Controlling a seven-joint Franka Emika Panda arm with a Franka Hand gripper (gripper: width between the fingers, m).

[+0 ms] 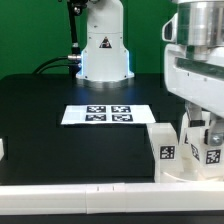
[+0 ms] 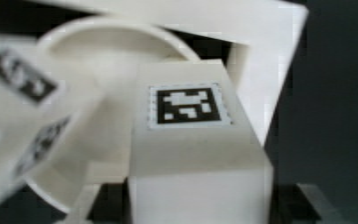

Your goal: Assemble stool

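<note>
In the wrist view a chunky white stool leg (image 2: 195, 150) with one square tag fills the middle, standing between my gripper's (image 2: 197, 208) dark fingers (image 2: 114, 206), which press against both its sides. Behind it lies the round white seat (image 2: 105, 60), and another tagged leg (image 2: 19, 80) is beside the seat. In the exterior view my gripper (image 1: 194, 135) is low over the white stool parts at the front right, gripping the right-hand tagged piece. The held leg's lower end is hidden.
The marker board (image 1: 108, 114) lies in the middle of the black table. The robot base (image 1: 103, 50) stands at the back. A white rail (image 1: 90, 190) runs along the table's front edge, and a small white piece (image 1: 3, 150) shows at the exterior view's left.
</note>
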